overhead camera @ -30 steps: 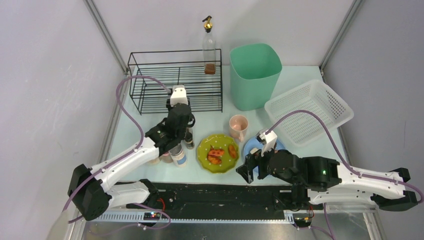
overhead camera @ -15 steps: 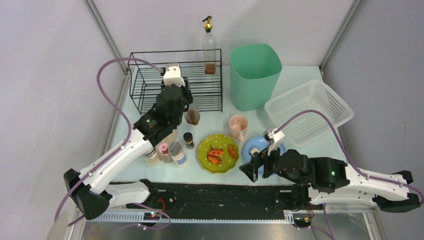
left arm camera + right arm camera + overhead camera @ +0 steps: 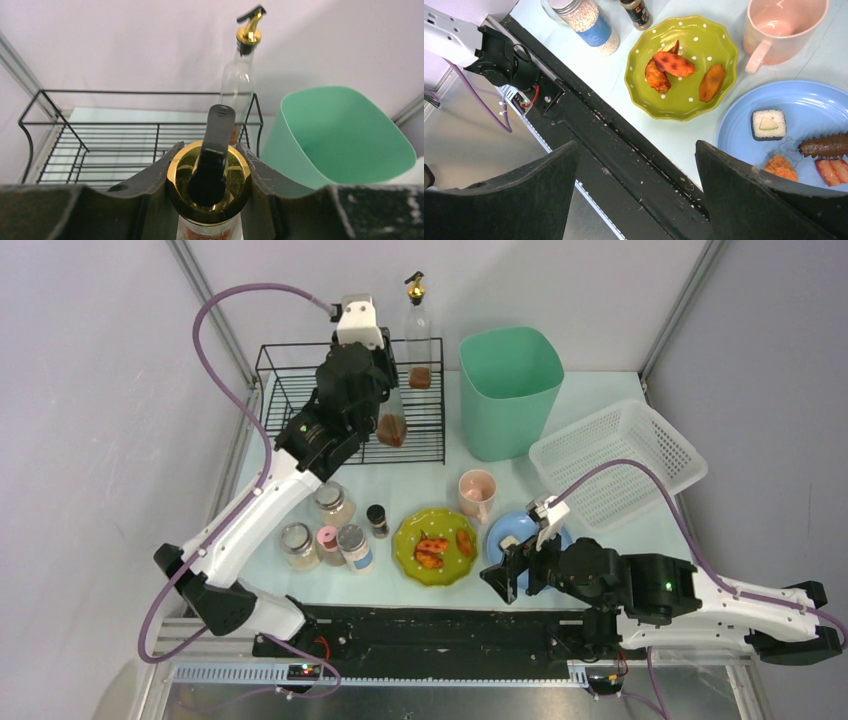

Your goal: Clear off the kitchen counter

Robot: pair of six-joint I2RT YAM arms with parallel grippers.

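My left gripper [image 3: 386, 398] [image 3: 209, 172] is shut on a glass pourer bottle [image 3: 391, 426] with a gold cap [image 3: 209, 186], a black spout and brown liquid at its bottom. The bottle hangs upright above the black wire rack [image 3: 300, 415] [image 3: 100, 145] at the back of the kitchen counter [image 3: 425, 483]. A second pourer bottle [image 3: 418, 335] [image 3: 239, 82] stands in the rack's back right corner. My right gripper [image 3: 503, 577] [image 3: 636, 172] is open and holds nothing, over the black rail at the counter's front edge, beside a blue plate [image 3: 512, 530] [image 3: 804, 105] of food.
Several jars [image 3: 299, 545] and a small shaker [image 3: 377, 520] stand at front left. A green plate [image 3: 435, 548] [image 3: 684, 100] with food and a pink mug [image 3: 477, 492] [image 3: 781, 30] are mid-counter. A mint bin [image 3: 508, 390] [image 3: 345, 135] and a white basket [image 3: 617, 465] sit back right.
The left arm has lifted the pourer bottle from among the jars and carried it back and up over the wire rack. The right arm has barely moved.
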